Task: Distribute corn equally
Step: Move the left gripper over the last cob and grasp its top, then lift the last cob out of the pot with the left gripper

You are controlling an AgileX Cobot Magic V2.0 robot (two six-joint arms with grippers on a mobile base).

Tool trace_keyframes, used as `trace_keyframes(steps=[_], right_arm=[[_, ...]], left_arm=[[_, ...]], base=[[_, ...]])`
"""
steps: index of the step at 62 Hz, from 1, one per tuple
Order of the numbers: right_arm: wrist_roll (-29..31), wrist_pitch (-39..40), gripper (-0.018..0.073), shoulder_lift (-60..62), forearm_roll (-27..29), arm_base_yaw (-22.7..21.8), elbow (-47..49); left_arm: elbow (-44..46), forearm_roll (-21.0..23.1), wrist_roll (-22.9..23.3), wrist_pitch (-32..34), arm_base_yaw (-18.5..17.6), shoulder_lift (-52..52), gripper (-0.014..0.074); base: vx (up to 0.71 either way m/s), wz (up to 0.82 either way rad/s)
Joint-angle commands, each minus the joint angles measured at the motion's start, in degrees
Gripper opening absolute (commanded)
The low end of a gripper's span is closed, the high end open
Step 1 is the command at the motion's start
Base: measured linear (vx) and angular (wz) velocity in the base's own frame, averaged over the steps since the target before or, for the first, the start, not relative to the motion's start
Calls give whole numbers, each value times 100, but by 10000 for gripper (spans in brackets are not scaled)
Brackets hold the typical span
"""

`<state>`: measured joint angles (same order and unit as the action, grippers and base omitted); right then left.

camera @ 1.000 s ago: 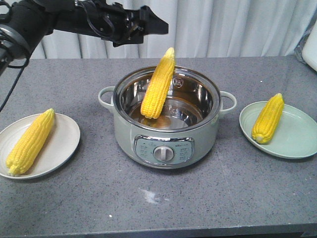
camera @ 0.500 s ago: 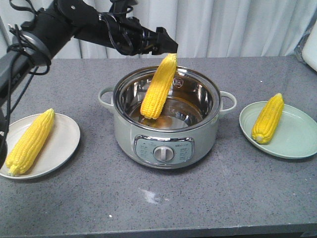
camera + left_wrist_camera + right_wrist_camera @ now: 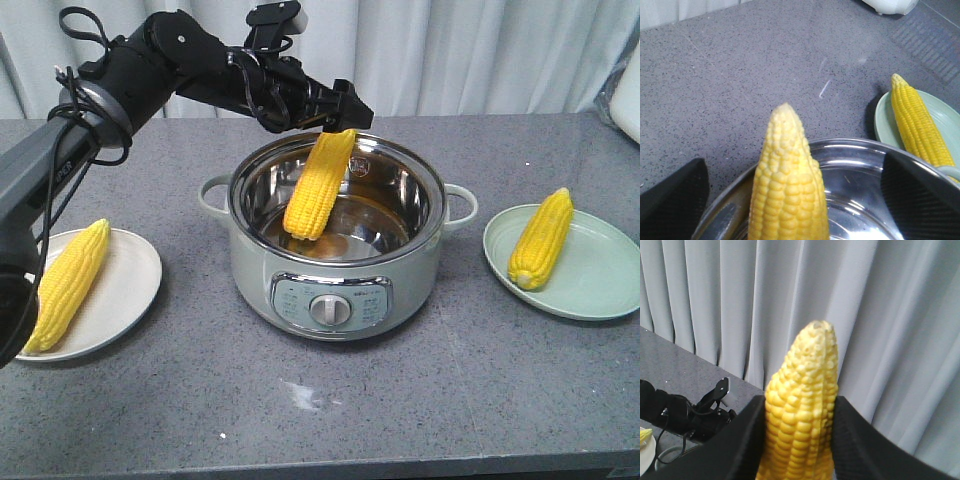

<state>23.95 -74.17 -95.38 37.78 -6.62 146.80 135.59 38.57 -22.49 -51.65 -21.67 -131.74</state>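
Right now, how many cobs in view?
4 cobs: one on the left plate, one leaning in the pot, one on the right plate, one gripped by the right gripper, outside the front view. Pot floor partly hidden.

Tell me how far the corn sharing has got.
Done: a first cob on the white plate, a second cob on the green plate. In hand: the right gripper grips a third cob; the open left gripper straddles the tip of the fourth cob, leaning in the pot. Left: one more cob onto each plate.
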Motion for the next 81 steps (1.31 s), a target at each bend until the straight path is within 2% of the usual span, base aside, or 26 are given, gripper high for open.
trace_keyframes(steps=[1,16,28,41,58,66,81], right_arm=[[16,31,-1,174,86,-35,80],[16,31,-1,174,86,-35,80],[16,31,-1,174,86,-35,80],[16,31,-1,174,86,-35,80],[16,31,-1,174,19,-35,80],[16,31,-1,174,-86,-35,80],[16,36,-1,174,-122,-35,80]], left_arm=[[189,121,16,347,-61,274,645],[189,-191,11,386,-190,162,624],[189,-218,11,403,-210,137,540],[189,-212,11,446,-215,137,365],[194,-195,11,549,-215,183,83],[194,-174,4,594,-215,270,-10],[194,-178,-6,732,-190,690,-8]], base=[[0,0],[0,0],[0,0],[0,0],[0,0],[0,0],[0,0]])
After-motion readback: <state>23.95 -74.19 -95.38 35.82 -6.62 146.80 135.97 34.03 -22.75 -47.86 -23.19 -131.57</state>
